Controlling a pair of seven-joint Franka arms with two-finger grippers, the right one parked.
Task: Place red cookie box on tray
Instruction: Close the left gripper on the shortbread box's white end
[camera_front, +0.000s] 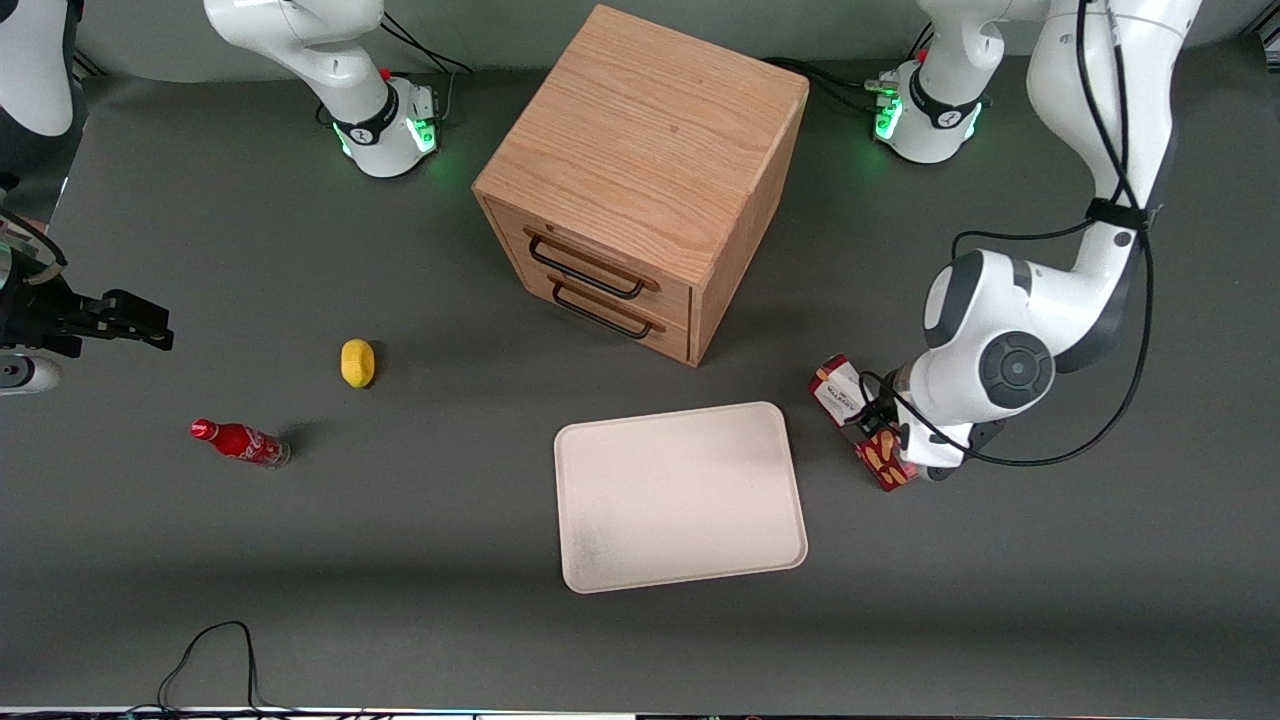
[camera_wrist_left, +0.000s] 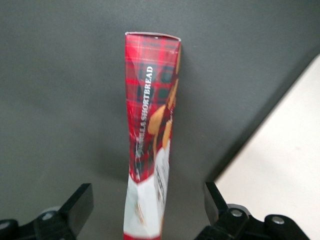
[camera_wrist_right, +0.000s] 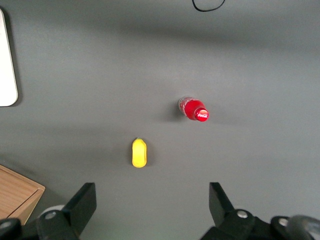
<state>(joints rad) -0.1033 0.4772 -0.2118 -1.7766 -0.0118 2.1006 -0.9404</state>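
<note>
1. One red cookie box (camera_front: 862, 422) lay on the table (camera_front: 1000, 600) – a single carton, also seen in the left wrist view (camera_wrist_left: 150, 135).
2. One tray (camera_front: 680, 495) lay there, cream-white.
3. One wooden cabinet (camera_front: 640, 180) stood on the table, with two drawers – each with one dark handle, so two handles in all.
4. One red soda bottle (camera_front: 240, 443) was there.
5. One small yellow object (camera_front: 357, 362) was there.
6. One gripper (camera_wrist_left: 147, 212) hung over the cookie box, with two fingers (camera_wrist_left: 80, 205) spread apart, one on either side of the carton and not touching it.
</note>
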